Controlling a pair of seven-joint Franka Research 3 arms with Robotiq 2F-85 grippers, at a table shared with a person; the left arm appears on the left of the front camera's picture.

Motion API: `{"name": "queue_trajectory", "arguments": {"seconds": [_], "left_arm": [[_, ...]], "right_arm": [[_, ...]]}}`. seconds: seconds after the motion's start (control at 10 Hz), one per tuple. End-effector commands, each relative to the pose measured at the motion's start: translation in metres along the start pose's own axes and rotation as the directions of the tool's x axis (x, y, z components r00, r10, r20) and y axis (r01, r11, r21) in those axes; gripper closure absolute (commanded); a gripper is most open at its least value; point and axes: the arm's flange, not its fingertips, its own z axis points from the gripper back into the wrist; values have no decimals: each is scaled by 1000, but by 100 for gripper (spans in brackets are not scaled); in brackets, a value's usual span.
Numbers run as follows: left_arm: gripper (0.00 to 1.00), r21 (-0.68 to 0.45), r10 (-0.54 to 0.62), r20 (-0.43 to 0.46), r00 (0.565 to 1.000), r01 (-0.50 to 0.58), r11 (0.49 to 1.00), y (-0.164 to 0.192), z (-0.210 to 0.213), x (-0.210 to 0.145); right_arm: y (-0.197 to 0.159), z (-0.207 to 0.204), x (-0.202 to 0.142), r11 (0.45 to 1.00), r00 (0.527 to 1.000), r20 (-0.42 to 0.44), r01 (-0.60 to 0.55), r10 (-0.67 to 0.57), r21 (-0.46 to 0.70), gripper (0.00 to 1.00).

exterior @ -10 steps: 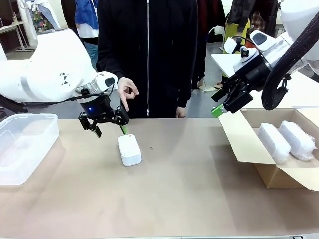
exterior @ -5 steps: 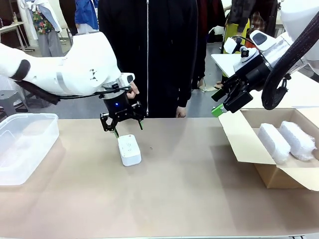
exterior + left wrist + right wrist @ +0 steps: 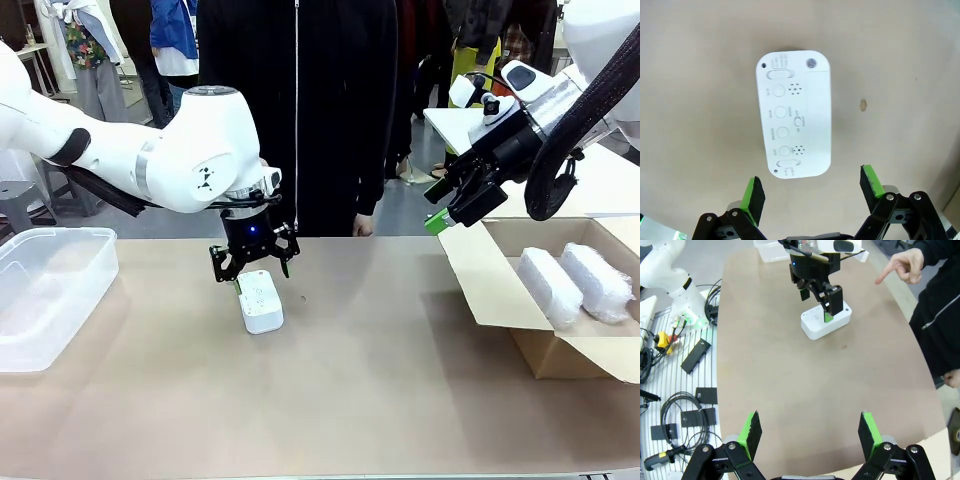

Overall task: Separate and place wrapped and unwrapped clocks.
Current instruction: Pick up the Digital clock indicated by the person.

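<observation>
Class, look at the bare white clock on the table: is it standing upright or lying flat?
Lying flat. The unwrapped clock rests on the table with its button side facing up toward the open left gripper above it.

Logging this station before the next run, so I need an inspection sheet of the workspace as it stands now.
Surface: brown table top, one small dark speck.
Job's things: bare white plastic clock lying on the table; two bubble-wrapped clocks in the open cardboard box.
Clutter: clear plastic bin at left.
Grippers: left gripper open just above the bare clock; right gripper open, raised.
Cables: black hose on right arm; floor cables.
Surroundings: person in black, pointing.
</observation>
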Motion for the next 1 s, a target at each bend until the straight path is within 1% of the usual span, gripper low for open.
{"name": "queue_trajectory", "arguments": {"seconds": [0.0, 0.1, 0.2, 0.5, 0.7, 0.9], "left_arm": [[0, 45, 71, 68, 995, -74, 996, -2, -11, 1], [0, 44, 34, 94, 995, -39, 998, -1, -15, 7], [0, 56, -15, 94, 995, 10, 998, 1, -22, 15], [0, 72, -31, 114, 993, 23, 997, 3, -31, 26], [0, 57, -71, 97, 993, 66, 996, -2, -36, 30], [0, 55, -90, 84, 992, 85, 995, -5, -37, 30]], "right_arm": [[-2, 0, 1, 1000, 1000, 1, 3, -3, 12, 0], [-2, 0, 1, 1000, 1000, 1, 3, -3, 12, 0], [-2, 0, 1, 1000, 1000, 1, 3, -3, 12, 0], [-2, 0, 1, 1000, 1000, 1, 3, -3, 12, 0], [-2, 0, 1, 1000, 1000, 1, 3, -3, 12, 0], [-2, 0, 1, 1000, 1000, 1, 3, -3, 12, 0]]}}
